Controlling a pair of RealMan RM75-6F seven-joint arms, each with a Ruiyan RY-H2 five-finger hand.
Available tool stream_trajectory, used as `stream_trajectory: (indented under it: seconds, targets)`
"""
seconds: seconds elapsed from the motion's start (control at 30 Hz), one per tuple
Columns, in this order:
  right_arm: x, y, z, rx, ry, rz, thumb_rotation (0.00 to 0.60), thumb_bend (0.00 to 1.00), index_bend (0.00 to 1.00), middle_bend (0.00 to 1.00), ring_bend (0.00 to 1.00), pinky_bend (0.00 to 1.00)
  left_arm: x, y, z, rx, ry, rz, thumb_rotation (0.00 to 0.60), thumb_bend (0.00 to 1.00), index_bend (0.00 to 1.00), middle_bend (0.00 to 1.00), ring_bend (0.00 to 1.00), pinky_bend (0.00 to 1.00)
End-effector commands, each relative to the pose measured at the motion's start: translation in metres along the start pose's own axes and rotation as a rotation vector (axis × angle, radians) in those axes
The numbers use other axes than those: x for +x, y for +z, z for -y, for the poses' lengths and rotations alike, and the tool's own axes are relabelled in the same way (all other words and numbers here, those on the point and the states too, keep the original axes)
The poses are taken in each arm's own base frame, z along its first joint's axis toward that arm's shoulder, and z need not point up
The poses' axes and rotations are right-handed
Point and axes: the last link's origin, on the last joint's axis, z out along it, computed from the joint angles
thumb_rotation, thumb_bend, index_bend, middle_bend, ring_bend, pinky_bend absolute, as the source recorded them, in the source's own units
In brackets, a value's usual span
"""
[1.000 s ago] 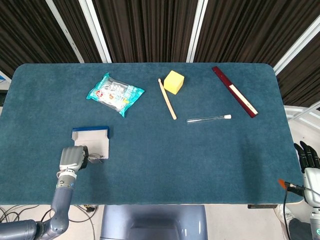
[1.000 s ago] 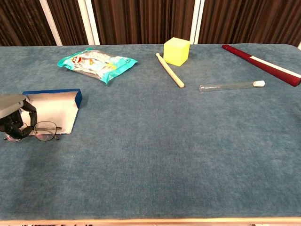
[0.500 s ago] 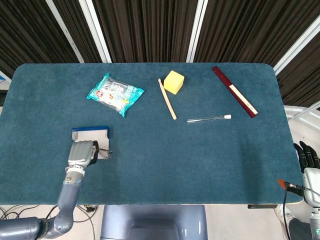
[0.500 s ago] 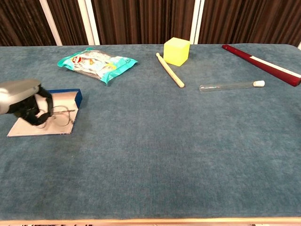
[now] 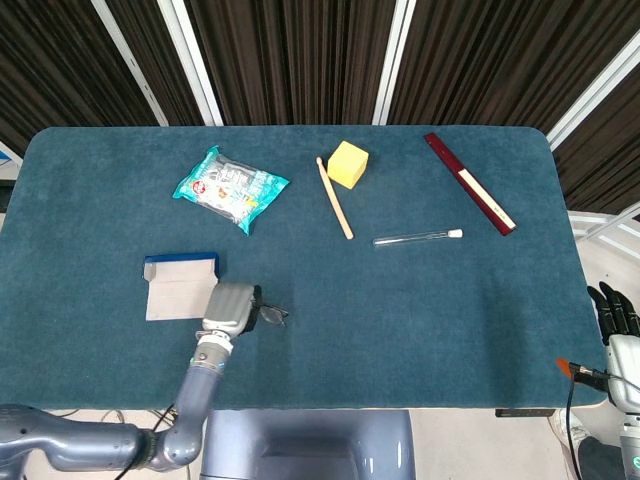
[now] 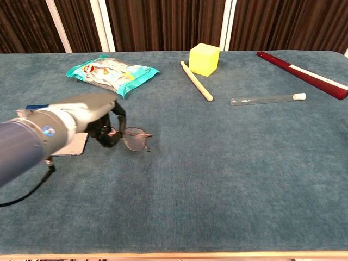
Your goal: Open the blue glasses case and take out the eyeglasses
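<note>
Chest view: left hand (image 6: pixel 103 122) grips eyeglasses (image 6: pixel 133 139) just right of the open blue glasses case (image 5: pixel 180 285). Light, fragile wire frame; hold at temple, avoid lenses.

The desk (image 5: pixel 420 300) wears a matt, napped teal cloth. The eyeglasses (image 6: pixel 134 139) have thin wire metal rims and clear lenses. The blue glasses case (image 5: pixel 180 285) shows a pale, matt lining. The left hand (image 5: pixel 229 308) has a smooth grey shell with dull sheen and black fingers (image 6: pixel 106 135). Far left, the snack packet (image 5: pixel 229 187) is glossy crinkled plastic. The stick (image 5: pixel 334 197) looks like bare wood, the test tube (image 5: pixel 417 237) like clear glass.
</note>
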Motion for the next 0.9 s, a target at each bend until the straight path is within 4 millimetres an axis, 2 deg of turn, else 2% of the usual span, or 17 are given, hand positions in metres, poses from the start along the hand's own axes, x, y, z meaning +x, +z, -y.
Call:
stream_trajectory:
  seconds: [0.03,0.17,0.33,0.43,0.5,0.6,0.67,0.73,0.83,0.9]
  targets:
    - [0.000,0.000,0.000,0.000,0.002,0.000,0.600,0.20,0.00,0.00,0.00,0.19,-0.004,0.006,-0.016,-0.002,0.001,-0.006,0.600,0.36,0.44,1.00,1.00,1.00]
    - [0.000,0.000,0.000,0.003,0.004,0.002,0.600,0.20,0.00,0.00,0.00,0.19,-0.007,0.006,-0.021,-0.002,0.006,-0.013,0.600,0.28,0.33,1.00,0.99,1.00]
    - [0.000,0.000,0.000,0.002,0.008,0.000,0.600,0.20,0.00,0.00,0.00,0.19,-0.002,-0.002,-0.013,-0.005,-0.006,-0.018,0.600,0.24,0.30,1.00,0.98,1.00]
    - [0.001,-0.001,-0.001,0.003,0.005,0.000,0.600,0.20,0.00,0.00,0.00,0.19,0.010,-0.016,0.003,-0.028,-0.060,-0.050,0.600,0.24,0.27,1.00,0.94,1.00]
    - [0.000,-0.001,-0.001,0.002,0.003,-0.001,0.600,0.20,0.00,0.00,0.00,0.19,0.019,-0.030,0.022,-0.036,-0.083,-0.086,0.600,0.24,0.23,0.94,0.87,0.96]
    - [0.000,-0.001,-0.001,0.006,-0.004,0.000,0.600,0.20,0.00,0.00,0.00,0.19,0.028,-0.053,0.056,-0.035,-0.115,-0.118,0.600,0.24,0.14,0.69,0.65,0.77]
    - [0.000,-0.001,-0.001,0.008,-0.008,-0.001,0.600,0.20,0.00,0.00,0.00,0.19,0.033,-0.068,0.081,-0.025,-0.109,-0.136,0.600,0.20,0.09,0.43,0.45,0.62]
    - [-0.001,-0.002,0.000,0.012,-0.012,0.000,0.600,0.20,0.00,0.00,0.00,0.19,0.038,-0.087,0.116,-0.011,-0.045,-0.155,0.600,0.16,0.05,0.25,0.30,0.49]
    - [-0.002,-0.002,0.001,0.019,-0.022,-0.001,0.600,0.20,0.00,0.00,0.00,0.19,0.045,-0.112,0.155,0.002,0.052,-0.190,0.600,0.13,0.01,0.07,0.12,0.31]
    - [-0.002,-0.003,0.001,0.021,-0.028,-0.003,0.600,0.20,0.00,0.00,0.00,0.19,0.047,-0.127,0.174,0.009,0.076,-0.216,0.600,0.12,0.00,0.01,0.03,0.20]
